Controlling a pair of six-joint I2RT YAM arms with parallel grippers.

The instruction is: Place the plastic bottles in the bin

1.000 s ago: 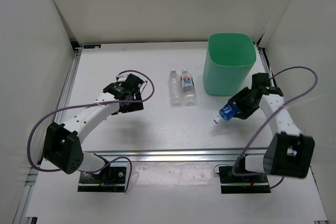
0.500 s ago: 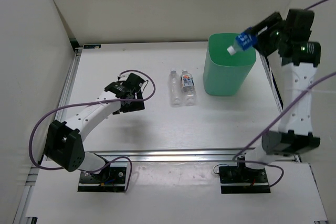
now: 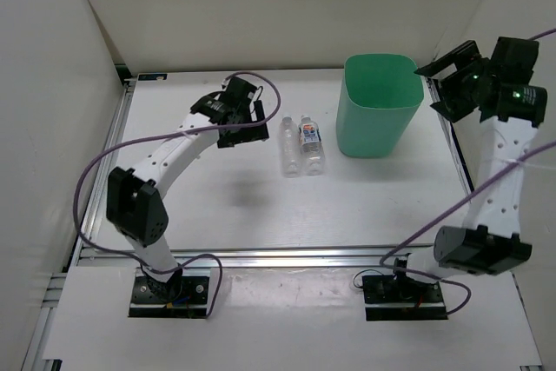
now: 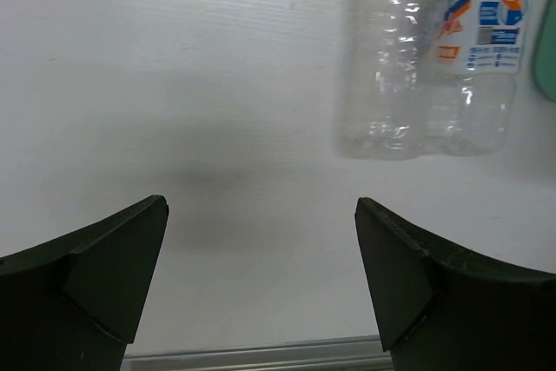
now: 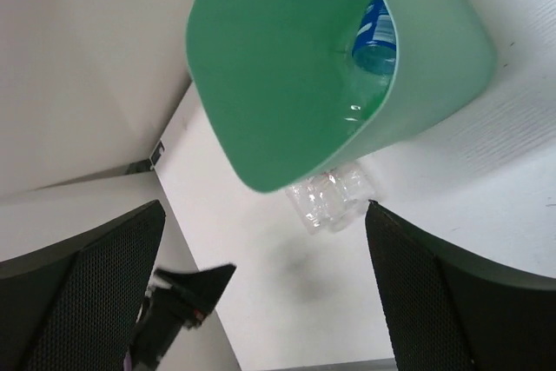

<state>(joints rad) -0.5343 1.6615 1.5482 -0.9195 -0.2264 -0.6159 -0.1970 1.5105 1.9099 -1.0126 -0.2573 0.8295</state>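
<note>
Two bottles lie touching on the tabletop (image 4: 174,84), ahead of the left fingers (image 4: 104,284) and off to their right: a plain bottle (image 4: 382,67) and a labelled bottle (image 4: 486,49). The left fingers are spread wide and hold nothing. The right fingers (image 5: 95,284) are spread too, above the bin (image 5: 261,84). A blue bottle (image 5: 375,36) lies inside it.

White table (image 3: 217,206): bin (image 3: 378,128), clear bottle (image 3: 288,147), labelled bottle (image 3: 310,145)

A bottle (image 3: 287,147) lies beside a second bottle (image 3: 311,145) on the table (image 3: 261,206), left of the bin (image 3: 380,119) holding a third bottle (image 5: 376,36).
</note>
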